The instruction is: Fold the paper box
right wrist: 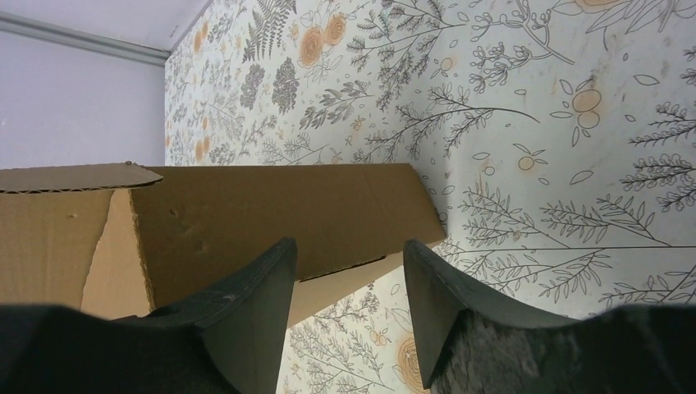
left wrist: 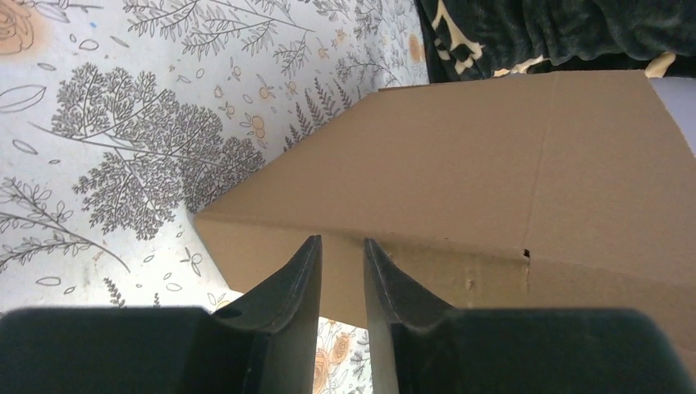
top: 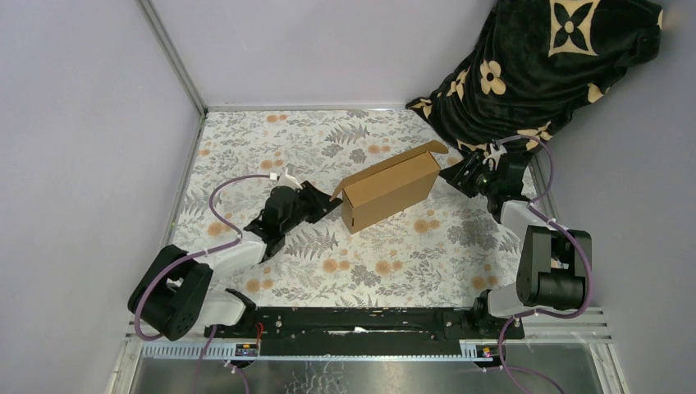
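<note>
The paper box (top: 390,189) is lying on the floral-covered counter (top: 271,139), a little past its middle and toward the far right corner. It is sitting slantwise, with one short end pointing at the left edge and the other at the far right corner, where a dark patterned blanket (top: 533,66) is heaped. A flap is sticking up at the box's far right end.

The left gripper (top: 332,203) is reaching in low from the left edge side and is pointing at the box's near left end. From the left wrist, its fingers (left wrist: 299,275) are standing only a slim gap apart, with nothing caught between them. The box's brown wall (left wrist: 492,164) is sitting just beyond the tips; whether they are touching it cannot be told.

The right gripper (top: 451,174) is hovering just beside the opposite end, near the blanket. From the right wrist, its fingers (right wrist: 250,304) are spread wide and holding nothing. The box (right wrist: 271,213) is lying just past them, mostly behind the left-hand finger in that view.
</note>
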`<state>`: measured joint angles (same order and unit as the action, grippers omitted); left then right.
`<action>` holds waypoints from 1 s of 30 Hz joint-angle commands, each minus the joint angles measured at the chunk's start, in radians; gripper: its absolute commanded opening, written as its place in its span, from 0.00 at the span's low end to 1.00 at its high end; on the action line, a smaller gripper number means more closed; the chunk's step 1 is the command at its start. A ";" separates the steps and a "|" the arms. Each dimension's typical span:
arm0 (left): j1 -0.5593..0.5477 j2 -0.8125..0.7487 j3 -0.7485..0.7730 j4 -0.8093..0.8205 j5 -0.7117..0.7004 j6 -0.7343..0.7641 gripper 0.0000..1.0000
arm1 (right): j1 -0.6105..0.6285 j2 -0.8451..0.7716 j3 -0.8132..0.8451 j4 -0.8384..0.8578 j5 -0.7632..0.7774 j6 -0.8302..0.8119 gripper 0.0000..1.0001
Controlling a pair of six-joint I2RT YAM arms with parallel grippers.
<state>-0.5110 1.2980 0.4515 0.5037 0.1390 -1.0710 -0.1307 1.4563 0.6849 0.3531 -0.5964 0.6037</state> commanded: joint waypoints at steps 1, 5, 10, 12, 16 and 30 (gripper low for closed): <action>-0.006 0.023 0.053 0.065 -0.041 0.016 0.31 | 0.020 -0.010 -0.001 0.035 -0.030 -0.011 0.58; -0.004 0.035 0.070 0.050 -0.059 0.031 0.31 | 0.037 -0.021 0.003 0.018 -0.026 -0.023 0.58; 0.006 0.056 0.089 0.043 -0.067 0.045 0.31 | 0.063 -0.037 0.002 -0.007 -0.019 -0.041 0.58; 0.018 0.064 0.094 0.042 -0.065 0.050 0.31 | 0.072 -0.048 -0.005 -0.016 -0.015 -0.045 0.58; 0.055 0.074 0.104 0.037 -0.051 0.063 0.31 | 0.090 -0.071 -0.011 -0.040 -0.010 -0.059 0.58; 0.147 0.142 0.166 0.027 0.005 0.108 0.31 | 0.204 -0.144 -0.065 -0.088 0.035 -0.084 0.58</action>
<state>-0.3649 1.4155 0.5777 0.4992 0.0891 -0.9924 0.0128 1.3670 0.6468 0.2817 -0.5339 0.5438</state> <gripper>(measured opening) 0.309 0.580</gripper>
